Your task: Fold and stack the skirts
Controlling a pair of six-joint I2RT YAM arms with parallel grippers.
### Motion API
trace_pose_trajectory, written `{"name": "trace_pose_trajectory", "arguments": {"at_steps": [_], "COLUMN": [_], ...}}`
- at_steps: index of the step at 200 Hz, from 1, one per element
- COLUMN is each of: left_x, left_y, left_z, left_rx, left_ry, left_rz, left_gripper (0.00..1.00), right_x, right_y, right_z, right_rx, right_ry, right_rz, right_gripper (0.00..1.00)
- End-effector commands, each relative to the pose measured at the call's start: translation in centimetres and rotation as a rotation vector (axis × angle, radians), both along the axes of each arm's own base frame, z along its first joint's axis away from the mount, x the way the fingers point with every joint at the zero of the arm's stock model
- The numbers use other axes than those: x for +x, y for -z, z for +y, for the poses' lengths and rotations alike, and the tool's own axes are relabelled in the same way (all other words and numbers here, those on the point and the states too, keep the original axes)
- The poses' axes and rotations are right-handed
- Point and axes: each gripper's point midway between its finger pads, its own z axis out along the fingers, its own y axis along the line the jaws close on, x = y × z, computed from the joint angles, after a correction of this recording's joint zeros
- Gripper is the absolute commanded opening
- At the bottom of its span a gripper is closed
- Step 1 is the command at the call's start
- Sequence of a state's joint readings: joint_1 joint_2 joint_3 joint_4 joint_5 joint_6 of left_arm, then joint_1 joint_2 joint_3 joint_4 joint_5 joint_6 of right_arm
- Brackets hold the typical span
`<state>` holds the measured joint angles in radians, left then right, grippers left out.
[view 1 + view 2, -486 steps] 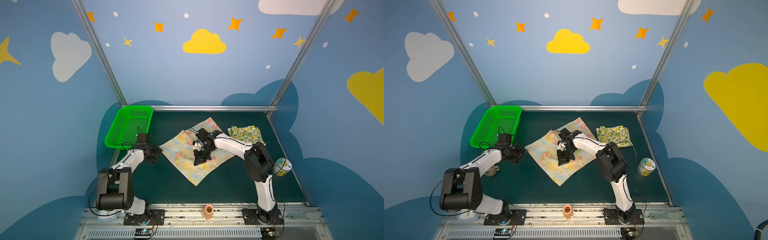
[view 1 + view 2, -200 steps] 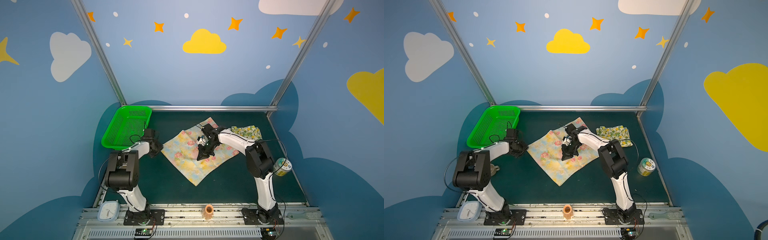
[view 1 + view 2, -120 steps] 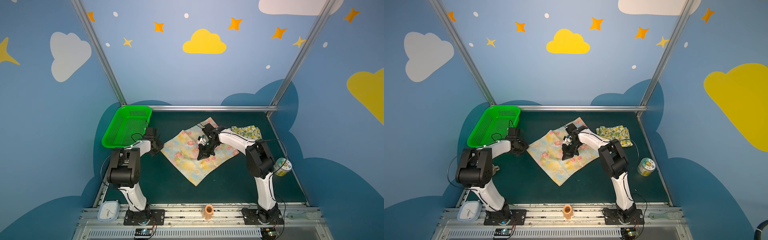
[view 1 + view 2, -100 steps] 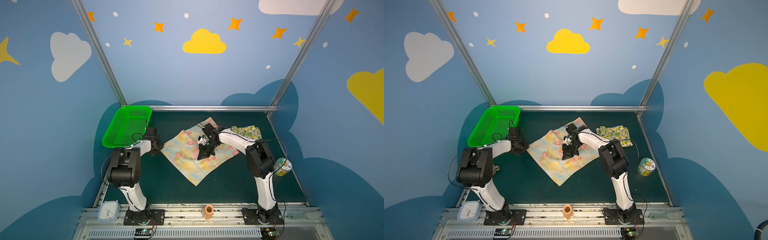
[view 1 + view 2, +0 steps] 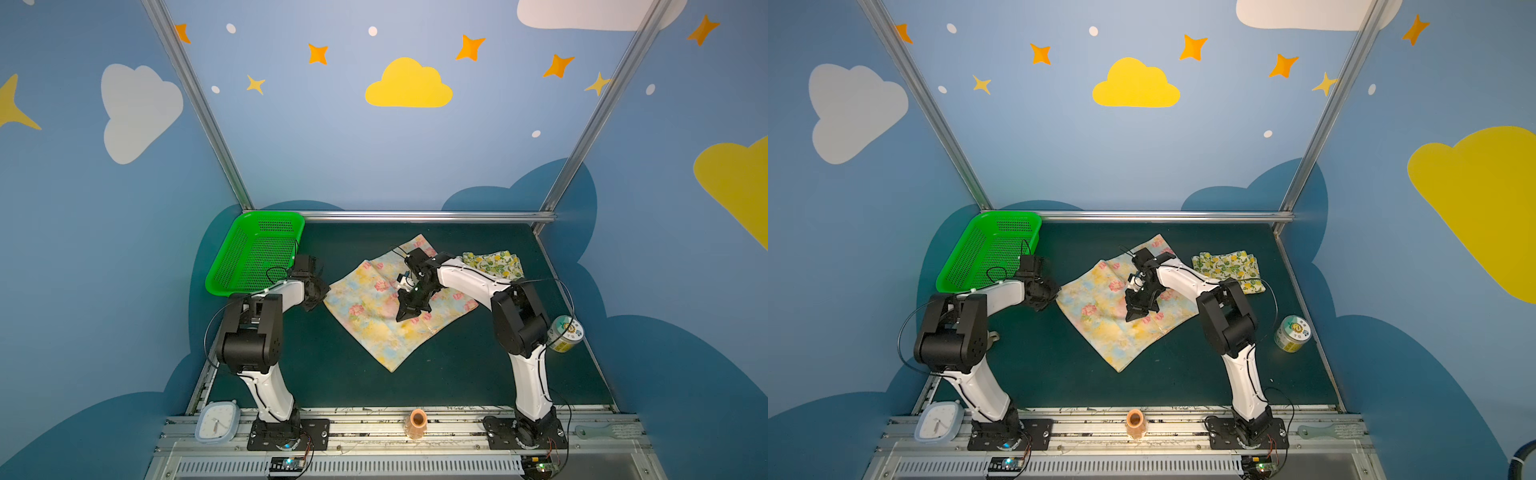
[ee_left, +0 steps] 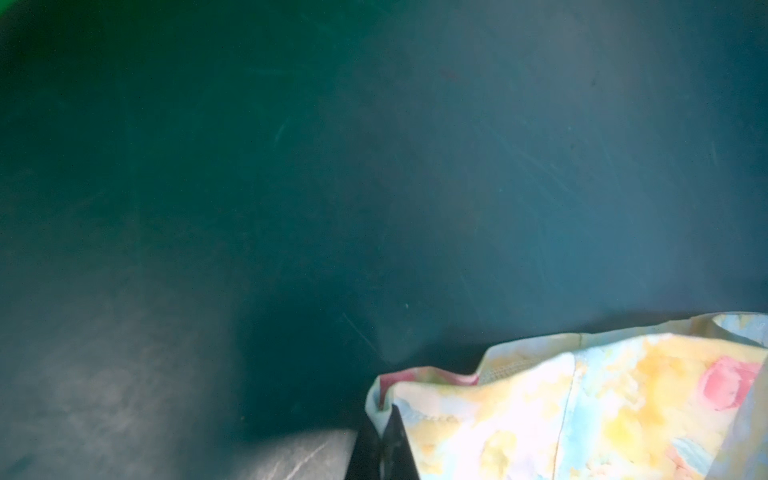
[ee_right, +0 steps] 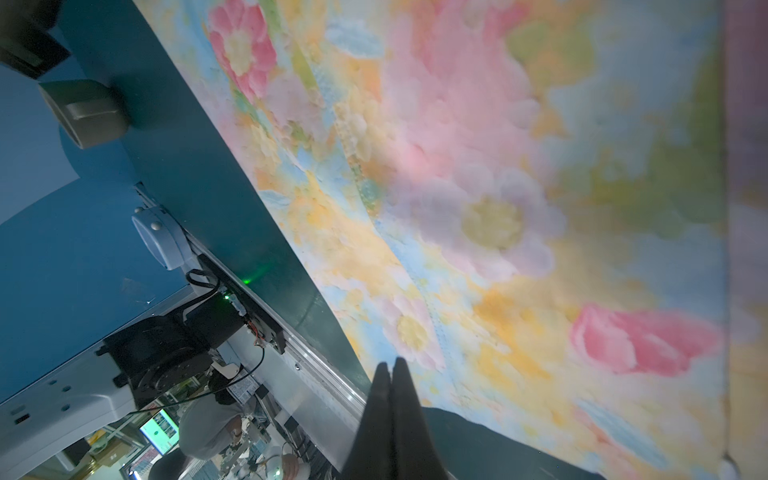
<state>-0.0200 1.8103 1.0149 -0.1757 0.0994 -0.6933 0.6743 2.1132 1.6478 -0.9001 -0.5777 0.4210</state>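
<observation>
The pale yellow skirt with pink flowers (image 5: 374, 328) (image 5: 1100, 324) lies spread flat as a diamond on the dark green table in both top views. My left gripper (image 5: 320, 293) (image 5: 1051, 297) is at its left corner. In the left wrist view that gripper (image 6: 384, 419) is shut on the corner's hem, with the skirt (image 6: 582, 407) bunched beside it. My right gripper (image 5: 405, 316) (image 5: 1133, 316) hovers shut just above the skirt's middle. The right wrist view shows its tips (image 7: 390, 368) together, with nothing between them. The lemon-print skirt (image 5: 494, 264) (image 5: 1225, 266) lies folded at the back right.
A green perforated basket (image 5: 272, 214) (image 5: 1011, 214) stands at the back left, just behind my left gripper. A printed tin (image 5: 565, 334) sits by the right wall. An orange cup (image 5: 417, 422) and a small pale clock (image 5: 216, 422) sit on the front rail.
My left gripper has reached the flowered skirt's left corner and shut on it. My right gripper stays shut just above the skirt's middle, barely moved.
</observation>
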Motion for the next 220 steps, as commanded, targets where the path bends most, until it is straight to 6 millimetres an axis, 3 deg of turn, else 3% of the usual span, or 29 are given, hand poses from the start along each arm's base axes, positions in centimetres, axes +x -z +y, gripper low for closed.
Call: {"name": "trace_pose_trajectory", "arguments": {"at_steps": [1, 33, 56, 104, 164, 220], "left_x": [-0.3, -0.5, -0.6, -0.8, -1.0, -1.2], "left_y": [-0.7, -2.3, -3.2, -4.5, -5.5, -5.8], "left_z": [-0.1, -0.3, -0.2, -0.5, -0.7, -0.8], "left_rx": [-0.003, -0.011, -0.011, -0.036, -0.035, -0.040], "left_ry": [-0.001, 0.002, -0.006, -0.013, 0.007, 0.020], "left_rz": [-0.009, -0.027, -0.036, -0.052, -0.066, -0.071], "left_gripper": [0.04, 0.04, 0.04, 0.04, 0.04, 0.04], "right_x": [-1.6, -3.6, -5.0, -8.3, -11.8, -11.9], "right_y": [-1.5, -1.3, -0.8, 0.2, 2.1, 3.6], "right_z": [-0.7, -1.1, -1.2, 0.1, 2.2, 2.9], "right_rx": [-0.050, -0.149, -0.249, -0.429, -0.479, -0.509], "right_ry": [-0.049, -0.152, -0.250, -0.495, -0.625, -0.621], "right_rz": [-0.058, -0.140, -0.242, -0.442, -0.492, -0.488], "right_gripper": [0.00, 0.25, 0.32, 0.36, 0.40, 0.40]}}
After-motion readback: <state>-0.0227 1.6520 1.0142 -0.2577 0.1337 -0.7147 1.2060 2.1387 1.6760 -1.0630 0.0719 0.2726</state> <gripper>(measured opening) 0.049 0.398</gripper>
